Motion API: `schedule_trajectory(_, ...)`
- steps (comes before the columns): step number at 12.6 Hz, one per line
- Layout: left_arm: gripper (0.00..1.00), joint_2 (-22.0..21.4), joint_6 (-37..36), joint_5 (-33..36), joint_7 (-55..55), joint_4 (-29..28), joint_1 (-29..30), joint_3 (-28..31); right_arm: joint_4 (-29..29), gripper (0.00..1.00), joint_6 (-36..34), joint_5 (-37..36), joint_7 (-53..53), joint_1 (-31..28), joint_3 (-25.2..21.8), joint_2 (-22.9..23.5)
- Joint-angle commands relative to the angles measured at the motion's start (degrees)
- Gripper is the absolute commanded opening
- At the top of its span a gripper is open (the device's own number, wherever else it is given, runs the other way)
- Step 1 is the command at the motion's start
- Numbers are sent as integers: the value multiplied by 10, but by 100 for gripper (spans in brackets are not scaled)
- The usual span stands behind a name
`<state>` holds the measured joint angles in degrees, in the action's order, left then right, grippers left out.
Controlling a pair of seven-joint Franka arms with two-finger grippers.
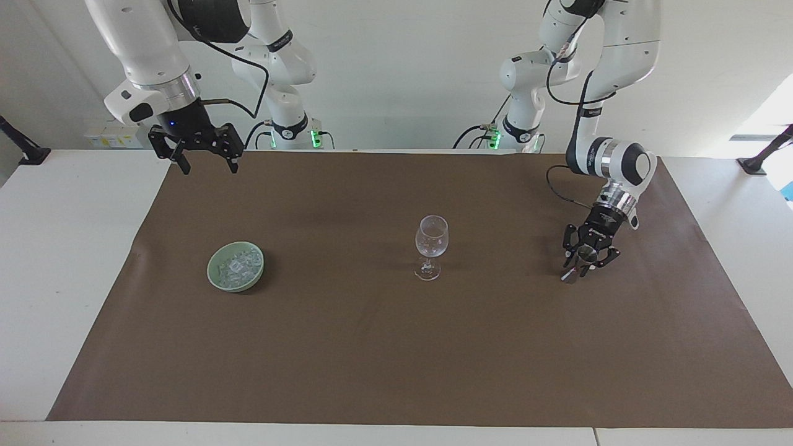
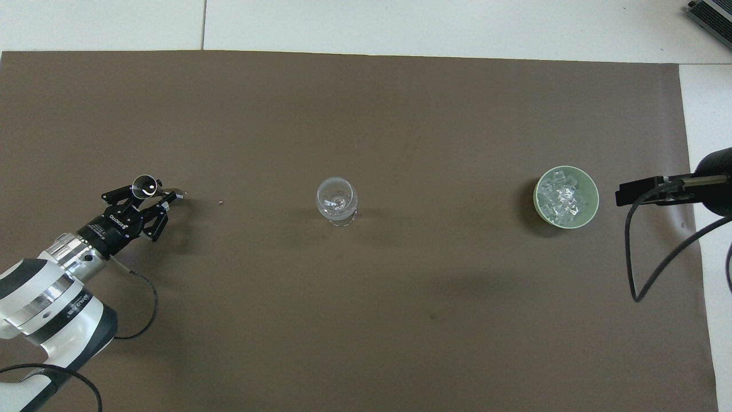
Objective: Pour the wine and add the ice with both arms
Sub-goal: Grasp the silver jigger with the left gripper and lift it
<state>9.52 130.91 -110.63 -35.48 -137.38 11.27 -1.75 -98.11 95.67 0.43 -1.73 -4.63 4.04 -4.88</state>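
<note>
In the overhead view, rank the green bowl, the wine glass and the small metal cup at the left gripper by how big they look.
1. Green bowl, holding the ice: widest outline.
2. Wine glass: clearly narrower, though its rim stands nearer the camera.
3. Small metal cup between the left gripper fingers: smallest.

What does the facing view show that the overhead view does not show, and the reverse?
Only the facing view shows the right gripper whole, open, raised on the bowl's side of the mat, and the wine glass's stem. Only the overhead view looks into the small metal cup at the left gripper. Both show the green bowl of ice and the brown mat.
</note>
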Motion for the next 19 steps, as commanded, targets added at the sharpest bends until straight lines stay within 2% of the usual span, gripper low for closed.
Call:
schedule_trajectory(1,28,4,8,-15,11,4,-1,1,-13,100,-2,9,-16,-4,0,-13)
schedule_trajectory(4,2,5,12,-15,11,8,-1,0,-13,100,-2,9,-16,-4,0,-13)
schedule_trajectory(5,0,6,16,-16,11,9,-3,0,-13,100,-2,9,-16,-4,0,-13)
schedule_trajectory(12,0,-5,18,-16,-6,33,-6,1,-13,100,-2,9,-16,-4,0,-13)
schedule_trajectory(16,0,-35,98,-15,-51,56,-44,-10,-13,100,-2,9,-16,-4,0,-13)
schedule_trajectory(19,0,-56,115,-15,-69,58,-65,-11,-13,100,-2,9,-16,-4,0,-13)
